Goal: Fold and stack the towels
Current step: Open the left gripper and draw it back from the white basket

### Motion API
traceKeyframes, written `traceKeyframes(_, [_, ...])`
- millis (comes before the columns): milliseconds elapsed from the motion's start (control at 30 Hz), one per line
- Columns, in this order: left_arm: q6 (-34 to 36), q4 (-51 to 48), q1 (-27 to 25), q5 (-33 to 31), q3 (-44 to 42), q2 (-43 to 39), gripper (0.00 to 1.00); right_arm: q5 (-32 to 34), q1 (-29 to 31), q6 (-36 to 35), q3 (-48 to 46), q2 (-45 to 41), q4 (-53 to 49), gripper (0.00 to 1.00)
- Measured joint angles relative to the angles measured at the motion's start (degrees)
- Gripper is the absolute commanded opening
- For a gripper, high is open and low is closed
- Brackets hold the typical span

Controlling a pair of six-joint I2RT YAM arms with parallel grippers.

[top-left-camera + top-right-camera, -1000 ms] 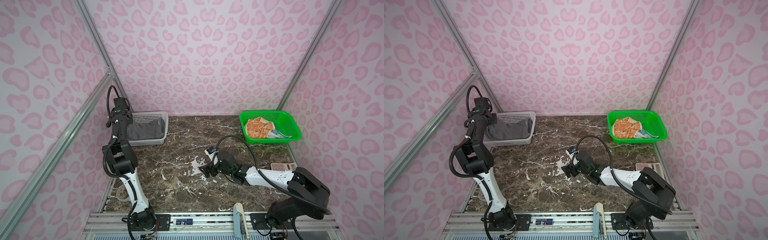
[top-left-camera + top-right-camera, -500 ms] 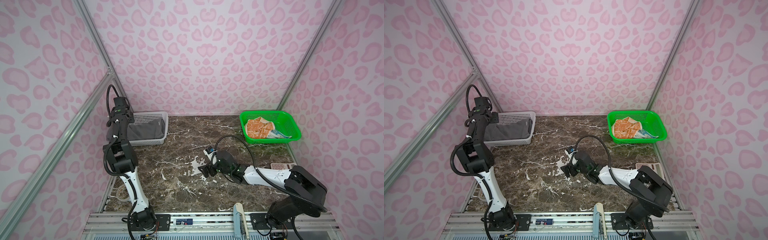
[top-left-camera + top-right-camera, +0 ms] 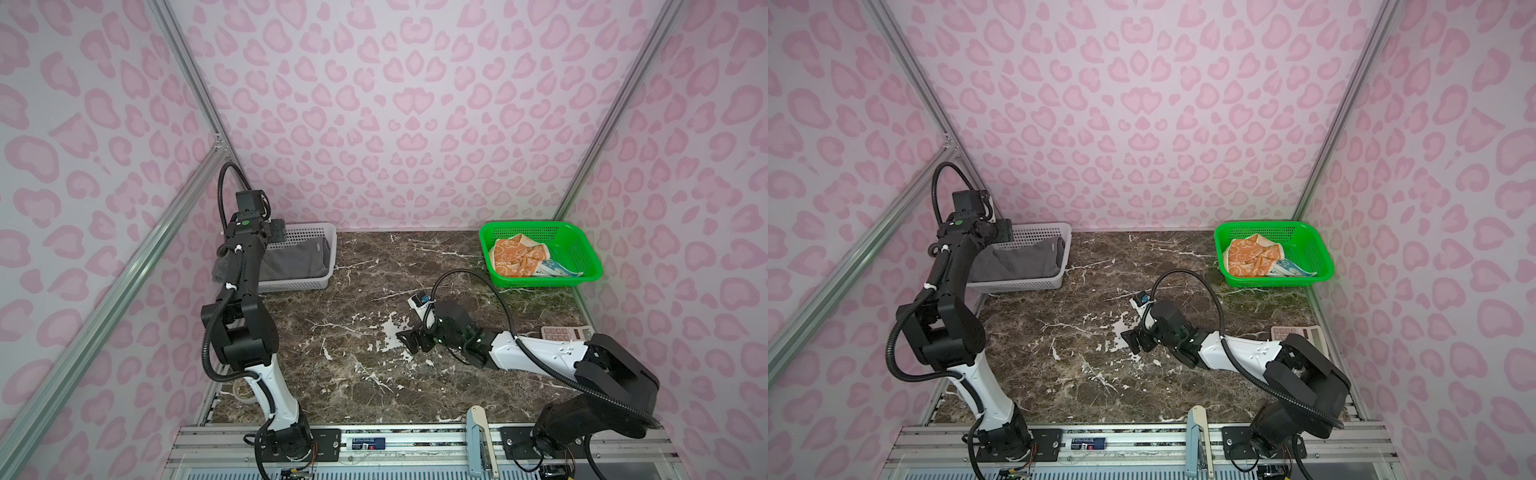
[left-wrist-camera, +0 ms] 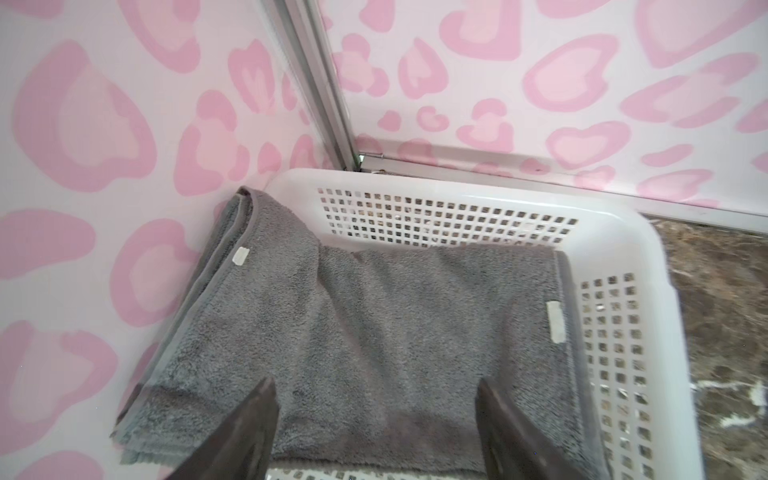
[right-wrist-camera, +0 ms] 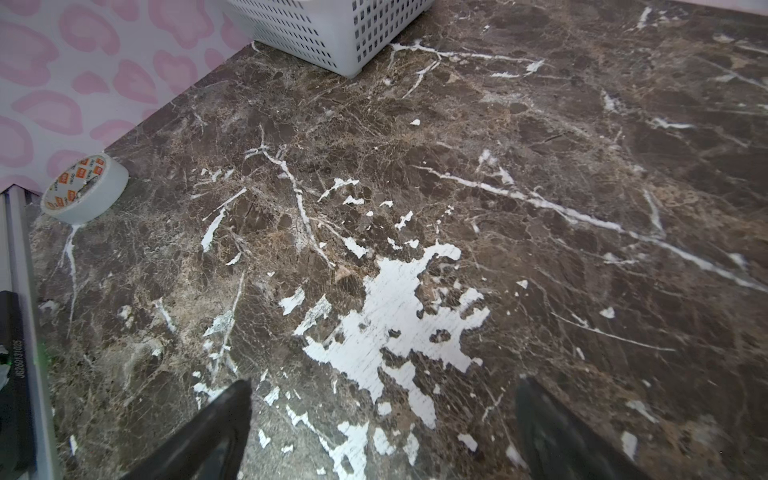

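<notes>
A folded dark grey towel (image 4: 395,332) lies in the white basket (image 4: 457,183) at the back left, one edge draped over the rim by the wall; both top views show it (image 3: 297,259) (image 3: 1017,262). My left gripper (image 4: 376,382) hovers open just above it, holding nothing (image 3: 277,232) (image 3: 1005,230). The orange towel (image 3: 515,255) (image 3: 1250,257) lies crumpled in the green basket (image 3: 540,226) at the back right, on top of the blue towel (image 3: 557,270) (image 3: 1291,268). My right gripper (image 5: 382,386) is open and empty, low over the bare marble mid-table (image 3: 409,340) (image 3: 1133,338).
A calculator (image 3: 567,332) lies by the right edge behind the right arm. A roll of white tape (image 5: 83,189) sits at the front left near the left arm's base. Pink patterned walls close in three sides.
My left gripper has opened and let go of the grey towel, which now rests in the white basket. The right arm has barely moved.
</notes>
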Motion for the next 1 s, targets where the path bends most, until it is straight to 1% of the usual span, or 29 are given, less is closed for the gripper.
traceKeyframes(167, [-1.5,1.0,-2.5,3.7,-3.9,-6.5,0.76,0.2,-3.4,0.0,1.9,-3.8,-3.4,0.98])
traceKeyframes(400, [-4.7,5.7,-5.2,9.8,-15.3,-18.8,0.76,1.5,-10.3,-2.8,9.2,-7.8,-15.3,0.97])
traceKeyframes(533, [-6.3,7.1,-7.2,12.0,-20.9,-24.0,0.75,3.0,-13.8,-4.6,13.1,-8.6,-21.8,0.97])
traceKeyframes(667, [-7.8,7.9,-11.0,12.9,-26.4,-28.7,0.75,5.5,-18.3,-5.4,15.6,-9.1,-26.6,0.97])
traceKeyframes(800, [-9.5,9.0,-16.4,13.0,-32.8,-32.8,0.75,6.5,-23.0,-5.9,17.3,-8.9,-29.0,0.98])
traceKeyframes(1000, [-12.0,9.8,-24.0,9.8,-37.7,-34.4,0.75,6.6,-32.3,-5.8,22.4,-5.4,-31.5,0.97])
